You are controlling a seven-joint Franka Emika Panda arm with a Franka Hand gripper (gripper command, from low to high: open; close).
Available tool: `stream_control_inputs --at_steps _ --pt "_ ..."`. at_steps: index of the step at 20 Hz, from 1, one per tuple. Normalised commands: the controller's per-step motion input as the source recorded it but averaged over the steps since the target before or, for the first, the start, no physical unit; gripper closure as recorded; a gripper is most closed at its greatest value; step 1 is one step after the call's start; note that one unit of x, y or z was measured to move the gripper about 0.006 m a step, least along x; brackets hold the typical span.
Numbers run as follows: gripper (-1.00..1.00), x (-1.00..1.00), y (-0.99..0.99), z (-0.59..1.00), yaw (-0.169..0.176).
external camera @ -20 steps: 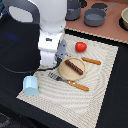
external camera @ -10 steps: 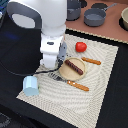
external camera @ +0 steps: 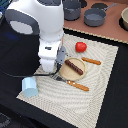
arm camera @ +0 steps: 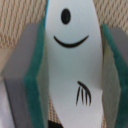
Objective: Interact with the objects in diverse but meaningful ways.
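Note:
The wrist view shows a white elongated piece with a drawn smiling face, lying on the woven mat. It sits between the teal pads of my gripper, which press against both of its long sides. In the exterior view the gripper is low over the mat, just beside a round wooden plate, and the hand hides the white piece. A dark brown sausage lies on that plate. A red tomato rests on the mat behind it. A light blue cup lies near the mat's front corner.
Two orange-handled cutlery pieces lie on the mat, one behind the plate and one in front of it. Grey pots stand at the back on the wooden surface. A black cable runs across the dark tabletop towards the arm.
The arm has shifted slightly and sunk lower towards the mat beside the plate. The tomato, sausage and cutlery have stayed where they were, but the cup has shifted and turned slightly.

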Motion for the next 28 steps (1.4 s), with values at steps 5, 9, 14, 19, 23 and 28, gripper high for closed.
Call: stream_control_inputs --at_steps 5,9,14,19,23,28 --pt "1.00 0.01 0.01 0.98 0.001" --pt "1.00 0.01 -0.02 1.00 0.000" --pt "1.00 0.27 -0.45 0.82 -0.042" --pt "1.00 0.48 -0.71 0.40 -0.090" --pt "1.00 0.59 -0.71 0.21 -0.082" --pt "1.00 0.59 -0.72 0.00 -0.087"
